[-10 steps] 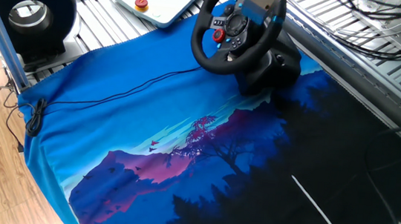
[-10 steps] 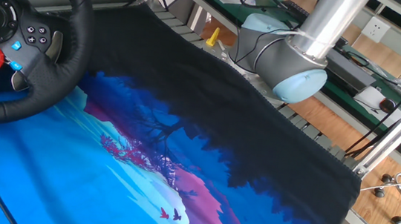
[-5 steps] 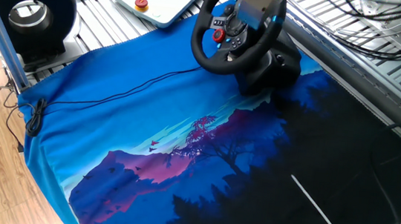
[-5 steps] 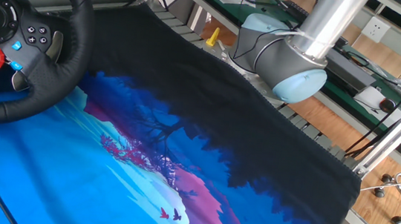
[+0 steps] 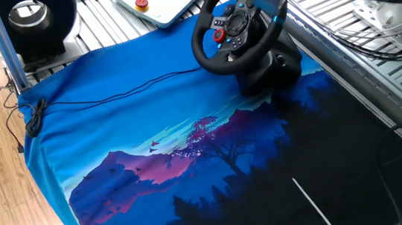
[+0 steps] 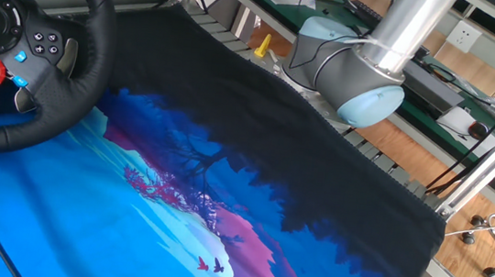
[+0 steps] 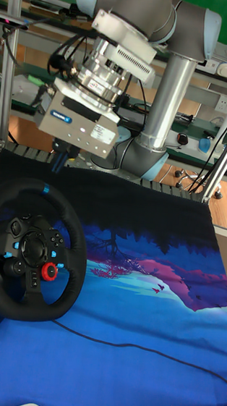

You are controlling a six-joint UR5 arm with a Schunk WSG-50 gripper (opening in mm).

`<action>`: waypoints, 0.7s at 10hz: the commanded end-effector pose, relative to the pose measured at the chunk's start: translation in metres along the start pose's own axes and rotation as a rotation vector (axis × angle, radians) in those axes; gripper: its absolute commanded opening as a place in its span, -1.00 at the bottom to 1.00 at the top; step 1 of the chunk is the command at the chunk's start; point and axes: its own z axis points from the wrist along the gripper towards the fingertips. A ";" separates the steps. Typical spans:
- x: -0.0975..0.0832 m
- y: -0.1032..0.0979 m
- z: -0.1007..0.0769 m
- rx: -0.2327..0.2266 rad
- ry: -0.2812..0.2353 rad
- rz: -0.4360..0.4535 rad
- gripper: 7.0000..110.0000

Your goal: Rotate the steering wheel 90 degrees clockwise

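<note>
The steering wheel (image 7: 31,249) stands on its bulky base at the far edge of the printed blue cloth (image 5: 145,144); in the tall fixed view it sits at about 8 o'clock in the picture, facing the camera. Its blue rim stripe (image 7: 46,187) is at 12 o'clock on the rim, so the wheel looks centred and the quarter turn seems not yet made. The gripper (image 7: 61,161) hangs just above that stripe, its fingers pointing down at the top of the rim, apart from it as far as I can judge. I cannot tell whether the jaws are spread or closed; the fingers are dark and half hidden under the gripper body.

To do this step well, I judge the fingers should straddle the rim at 12 o'clock, one in front and one behind, and close firmly before any turning. The sweep should then follow the rim's own arc toward 3 o'clock, centred on the hub (image 7: 34,246), not a straight sideways push, which could drag the base or let the rim slip out. The thin black cable (image 5: 114,88) lies well clear on the cloth
</note>
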 end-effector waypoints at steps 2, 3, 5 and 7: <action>-0.005 -0.040 0.008 0.133 -0.040 -0.049 -1.00; -0.011 -0.044 0.016 0.150 -0.065 -0.058 -1.00; -0.019 -0.054 0.023 0.187 -0.098 -0.070 -1.00; -0.030 -0.080 0.019 0.300 -0.133 -0.100 -1.00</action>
